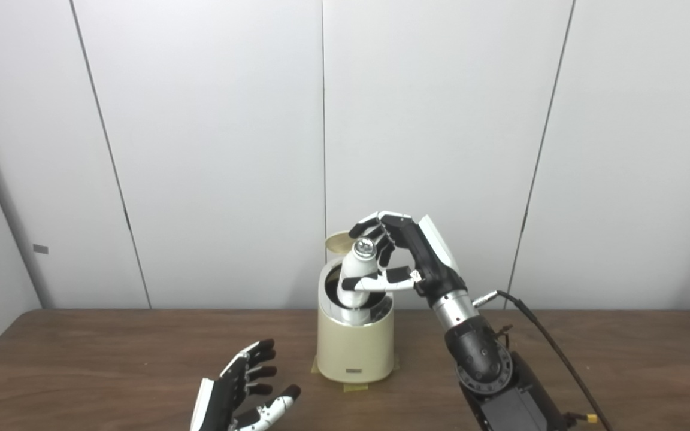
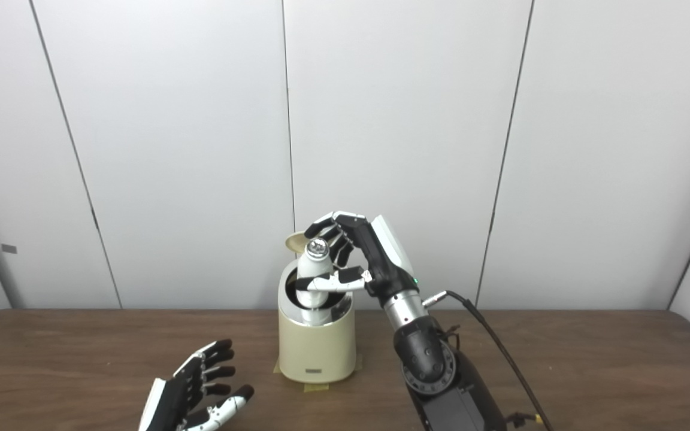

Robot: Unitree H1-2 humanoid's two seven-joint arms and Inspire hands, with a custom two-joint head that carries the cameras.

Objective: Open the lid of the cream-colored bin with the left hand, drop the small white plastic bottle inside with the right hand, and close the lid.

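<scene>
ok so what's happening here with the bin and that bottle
The right hand holds the white bottle with its lower end already inside the open cream bin, whose lid is tipped up at the back. The bottle is not yet released. The left hand is open low over the table, to the bin's left, holding nothing.

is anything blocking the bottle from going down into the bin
Nothing visible does. The lid stands raised behind the bin, leaving its mouth uncovered, and the bottle, held by the right hand, already has its lower end inside the opening. The left hand is open, low over the table, apart from the bin.
</scene>
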